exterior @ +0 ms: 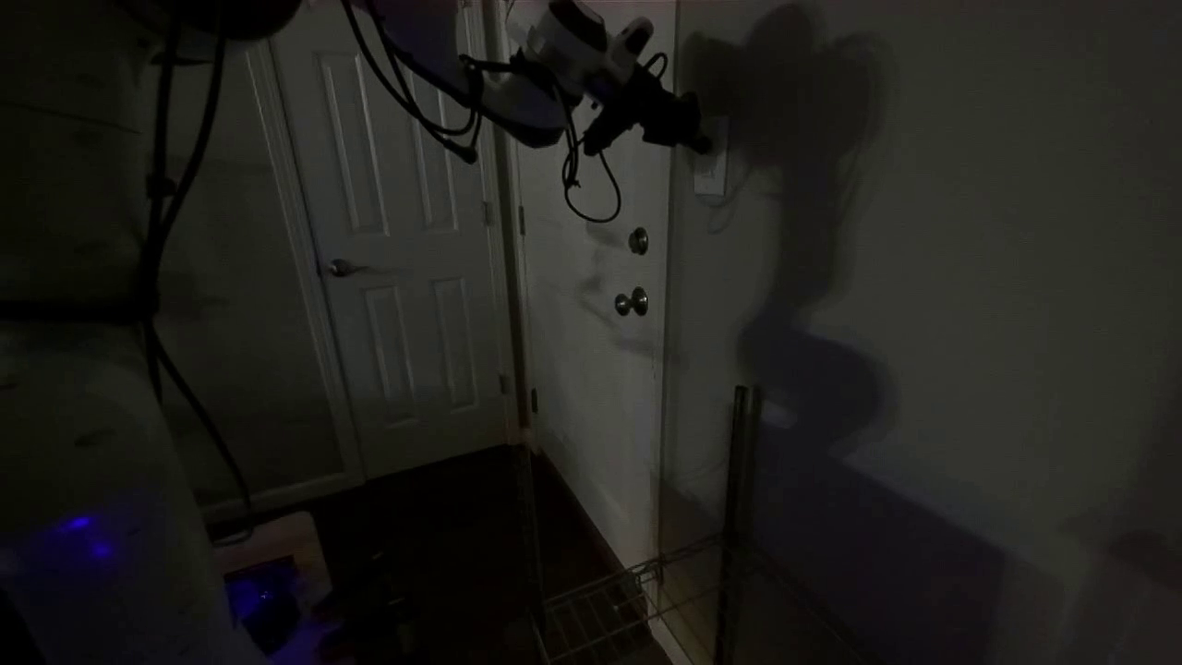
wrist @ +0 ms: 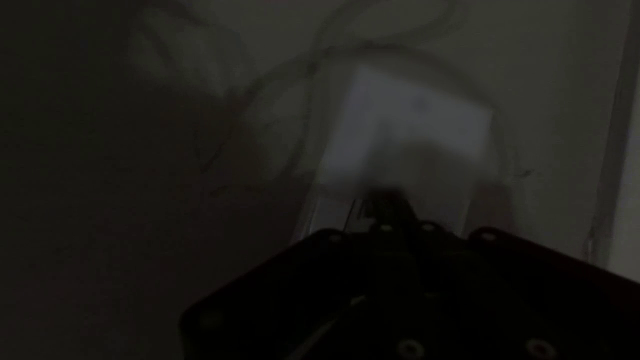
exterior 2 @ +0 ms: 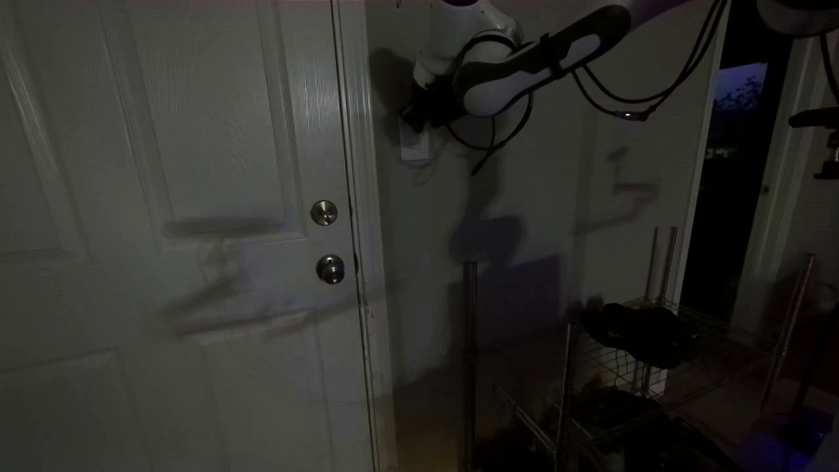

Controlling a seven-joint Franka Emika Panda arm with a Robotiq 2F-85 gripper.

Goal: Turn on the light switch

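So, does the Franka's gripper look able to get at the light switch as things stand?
Probably yes: the gripper, its fingers together, is right at the light switch plate, with nothing visible blocking the way. Actual contact can't be confirmed in this gloom.

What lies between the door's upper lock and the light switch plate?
In an exterior view, the door frame and a narrow strip of wall lie between the upper lock and the switch plate.
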